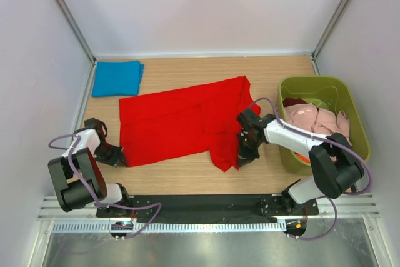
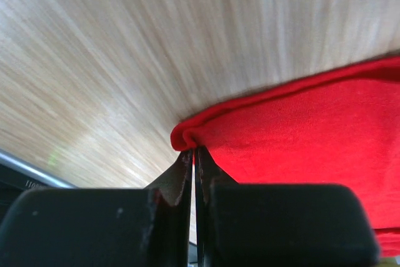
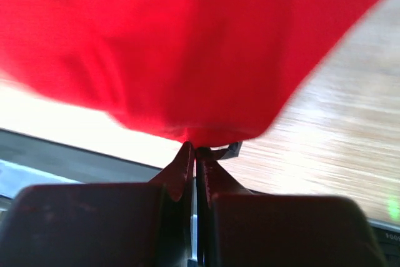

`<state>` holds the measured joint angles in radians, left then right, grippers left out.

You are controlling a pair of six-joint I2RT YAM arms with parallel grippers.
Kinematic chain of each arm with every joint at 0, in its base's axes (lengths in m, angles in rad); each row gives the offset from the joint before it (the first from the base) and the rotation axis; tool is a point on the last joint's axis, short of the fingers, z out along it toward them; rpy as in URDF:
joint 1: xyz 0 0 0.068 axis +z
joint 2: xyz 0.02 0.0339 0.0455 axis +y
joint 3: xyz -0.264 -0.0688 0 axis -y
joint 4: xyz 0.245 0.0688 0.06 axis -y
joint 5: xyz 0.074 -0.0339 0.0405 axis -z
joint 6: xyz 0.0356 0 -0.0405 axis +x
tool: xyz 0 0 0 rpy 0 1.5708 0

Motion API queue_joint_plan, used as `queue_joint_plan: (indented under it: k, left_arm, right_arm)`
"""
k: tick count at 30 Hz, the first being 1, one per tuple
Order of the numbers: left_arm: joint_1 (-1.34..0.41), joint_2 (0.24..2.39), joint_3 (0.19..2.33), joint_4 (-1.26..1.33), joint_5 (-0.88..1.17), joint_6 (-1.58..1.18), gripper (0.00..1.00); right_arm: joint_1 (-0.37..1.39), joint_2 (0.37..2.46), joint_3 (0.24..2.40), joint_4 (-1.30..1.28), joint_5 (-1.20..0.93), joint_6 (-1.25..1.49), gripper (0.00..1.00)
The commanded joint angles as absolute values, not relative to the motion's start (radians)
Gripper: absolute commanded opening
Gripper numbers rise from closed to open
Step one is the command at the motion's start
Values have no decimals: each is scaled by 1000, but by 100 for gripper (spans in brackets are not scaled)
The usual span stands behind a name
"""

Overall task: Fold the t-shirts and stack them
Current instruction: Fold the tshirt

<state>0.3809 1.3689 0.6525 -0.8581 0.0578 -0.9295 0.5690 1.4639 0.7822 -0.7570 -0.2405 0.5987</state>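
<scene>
The left arm (image 1: 78, 170) and right arm (image 1: 300, 139) look alike, with white links set between bulky black cylindrical joints. A thin lilac cable (image 1: 265, 99) loops along each arm and trails to its base. Both bases are bolted to a black plate (image 1: 206, 204) at the near edge of the worktop. The left gripper (image 2: 192, 152) and right gripper (image 3: 195, 149) each have two thin black fingers tapering to points above a broad, rounded matte-black body, faintly scuffed.
</scene>
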Motion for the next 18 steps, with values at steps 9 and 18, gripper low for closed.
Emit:
queue_joint_plan:
  k: [9,18]
  left_arm:
    - [350,1313,632,-769,77,-920,0]
    - [333,1295,627,-753,89,-914,0]
  right_arm:
    - [370,1650,1156,-720,-409,672,2]
    - [331,1804,1506,-1011,-270,352,43]
